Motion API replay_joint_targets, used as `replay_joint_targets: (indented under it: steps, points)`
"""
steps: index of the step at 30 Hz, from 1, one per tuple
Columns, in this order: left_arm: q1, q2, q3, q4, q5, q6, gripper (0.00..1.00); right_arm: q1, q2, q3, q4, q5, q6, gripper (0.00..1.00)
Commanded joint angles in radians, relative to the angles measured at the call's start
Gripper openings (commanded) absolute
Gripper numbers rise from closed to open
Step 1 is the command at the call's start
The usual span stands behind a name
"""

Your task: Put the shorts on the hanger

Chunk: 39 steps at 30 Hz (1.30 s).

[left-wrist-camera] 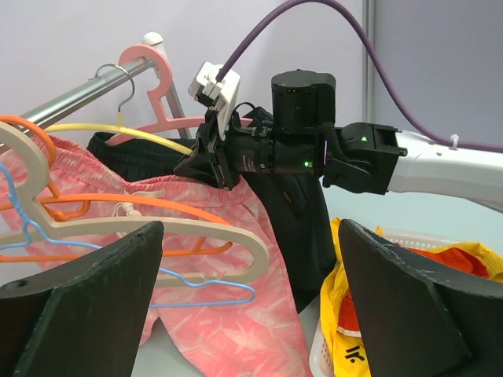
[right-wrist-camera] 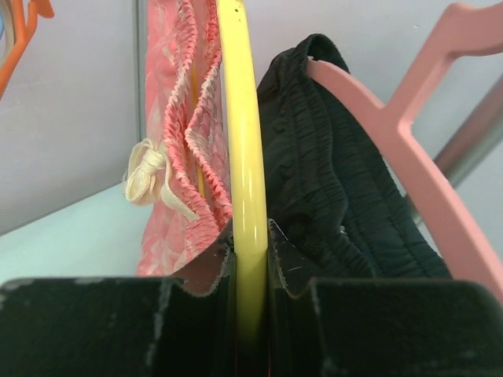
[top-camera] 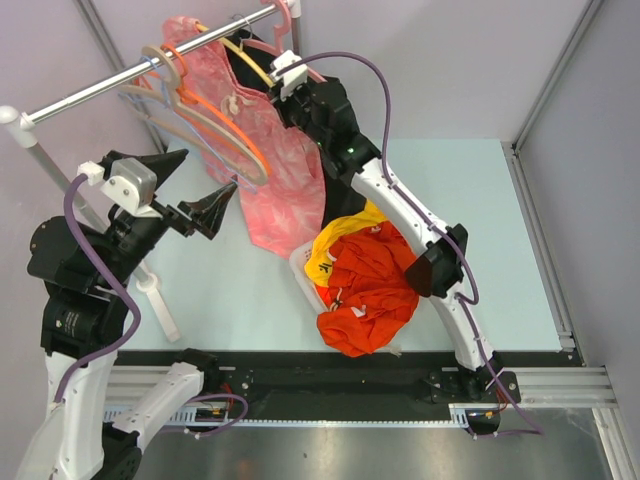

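Top external view: the shorts (top-camera: 290, 190) were seen hanging among other hangers below the rail (top-camera: 100, 92) near its right end, pressed against the hanger (right-wrist-camera: 244, 157). Its yellow bar was pinched between the narrowed fingers of the right gripper (right-wrist-camera: 250, 251). The left gripper (left-wrist-camera: 247, 251) was spread wide, nearer and left of the shorts, with nothing held.

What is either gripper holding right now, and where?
The hanger, by its thin shoulder bar, in the right gripper; the left gripper is open and empty.
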Motion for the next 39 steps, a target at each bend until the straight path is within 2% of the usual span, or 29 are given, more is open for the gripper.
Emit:
replay_joint_targets:
  steps: [1,5,8,9,10,12,14,15,26,29,35,39]
  points:
    - [0.009,-0.002,-0.008,0.007,-0.004,0.015,0.97,0.006,-0.006,0.068,0.154,-0.021,-0.005,0.00]
    - [0.009,-0.002,-0.017,0.005,-0.003,0.015,0.97,0.009,-0.019,0.042,0.154,-0.017,-0.005,0.02]
    - [0.009,0.002,-0.022,-0.006,-0.003,0.015,0.97,0.009,-0.048,0.009,0.162,-0.014,-0.003,0.09]
    - [0.009,0.004,-0.020,-0.010,-0.004,0.015,0.97,0.009,-0.058,0.002,0.163,-0.013,-0.002,0.13]
    - [0.009,0.005,-0.019,-0.019,-0.004,0.013,0.97,0.009,-0.065,-0.005,0.166,-0.010,0.000,0.26]
    - [0.009,0.018,-0.008,-0.032,-0.004,0.012,0.98,0.009,-0.094,-0.028,0.180,-0.004,0.000,0.40]
    - [0.009,0.027,-0.001,-0.055,-0.001,0.007,0.98,0.009,-0.124,-0.036,0.182,-0.002,-0.002,0.46]
    - [0.009,0.035,0.009,-0.061,0.004,0.007,0.99,0.009,-0.137,-0.045,0.183,-0.002,-0.003,0.52]
    - [0.007,0.039,0.029,-0.122,0.002,0.024,1.00,0.006,-0.326,-0.165,0.171,-0.016,-0.023,0.56]
    - [0.007,0.050,0.056,-0.165,-0.013,0.033,1.00,0.011,-0.403,-0.212,0.147,-0.039,-0.028,0.61]
    - [0.009,0.101,0.136,-0.346,-0.027,0.079,1.00,0.025,-0.596,-0.336,0.047,-0.080,-0.040,0.71]
    - [0.009,0.145,0.197,-0.546,-0.018,0.170,1.00,0.028,-0.774,-0.557,-0.011,-0.082,-0.066,0.82]
